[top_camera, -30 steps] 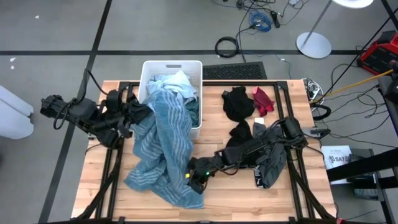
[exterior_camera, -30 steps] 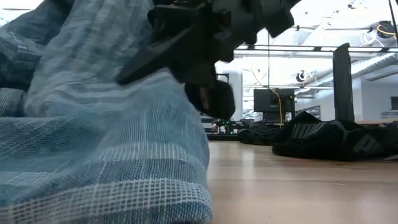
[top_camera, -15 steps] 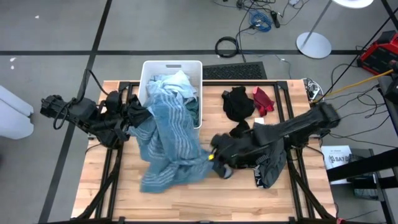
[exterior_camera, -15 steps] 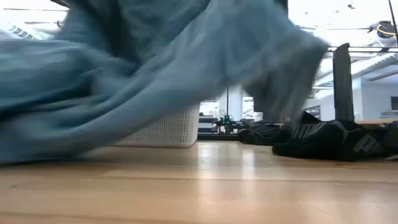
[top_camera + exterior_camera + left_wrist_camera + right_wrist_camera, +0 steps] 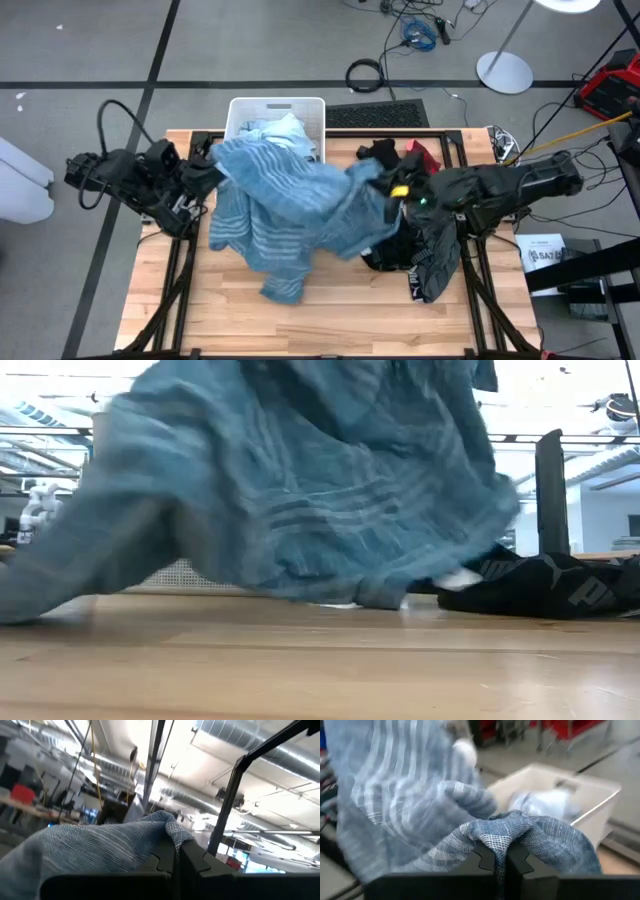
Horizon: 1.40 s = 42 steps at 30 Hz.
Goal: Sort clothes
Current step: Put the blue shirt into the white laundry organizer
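A large teal striped cloth hangs spread between my two grippers above the table; its lower part fills the low view, and one low corner reaches the tabletop. My left gripper is shut on its left end beside the white bin. My right gripper is shut on its right end, above the black garments. Light blue clothes lie in the bin. A black garment and a red one lie at the far right. My left gripper pinches a bunched edge of the teal cloth between its two shut fingers, coming from the table's left. The cloth runs away from the fingers toward the right, lifted. My right gripper pinches a bunched fold of the teal cloth between its two shut fingers, coming from the table's right. The cloth drapes over the fingertips and hangs down from them.
The white bin stands at the table's far edge, left of the middle. A pile of black and dark grey garments lies at the right. Bare wood shows along the near edge.
My right gripper has swung from the near middle of the table up and toward the far right, carrying the teal cloth's near end. The cloth, which lay draped from the bin down the table, is lifted and spread out sideways between both grippers. My left gripper rose a little.
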Each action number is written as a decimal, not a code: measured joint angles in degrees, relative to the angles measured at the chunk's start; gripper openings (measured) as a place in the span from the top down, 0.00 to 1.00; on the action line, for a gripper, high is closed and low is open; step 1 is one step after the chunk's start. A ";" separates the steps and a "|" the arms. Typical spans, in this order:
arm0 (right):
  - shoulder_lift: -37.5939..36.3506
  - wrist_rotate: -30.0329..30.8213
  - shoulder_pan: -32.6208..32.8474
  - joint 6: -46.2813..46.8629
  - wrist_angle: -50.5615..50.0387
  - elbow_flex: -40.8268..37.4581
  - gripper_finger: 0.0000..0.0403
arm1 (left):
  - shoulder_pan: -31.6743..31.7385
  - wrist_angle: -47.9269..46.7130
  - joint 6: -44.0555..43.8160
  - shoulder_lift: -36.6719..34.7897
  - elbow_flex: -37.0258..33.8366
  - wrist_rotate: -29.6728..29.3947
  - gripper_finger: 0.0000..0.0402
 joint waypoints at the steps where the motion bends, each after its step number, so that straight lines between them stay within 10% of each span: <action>1: -0.81 0.25 -0.70 -1.33 1.03 0.00 1.00 | 0.00 0.40 0.78 -0.01 0.00 0.00 0.98; 6: -3.13 -2.28 -2.36 -5.67 5.55 0.00 1.00 | 0.00 0.67 0.94 0.77 0.00 0.97 0.98; 19: -3.83 -16.53 13.42 6.63 2.49 -0.07 1.00 | -3.34 -7.59 -25.90 7.27 0.00 28.87 0.97; 30: 2.59 -18.06 23.28 27.83 -14.42 -0.07 1.00 | -10.54 -25.47 -38.64 13.41 0.00 21.41 0.98; 42: 11.66 -22.84 15.19 23.79 -21.58 -0.07 1.00 | -3.20 -43.73 -42.39 19.87 0.00 14.60 0.99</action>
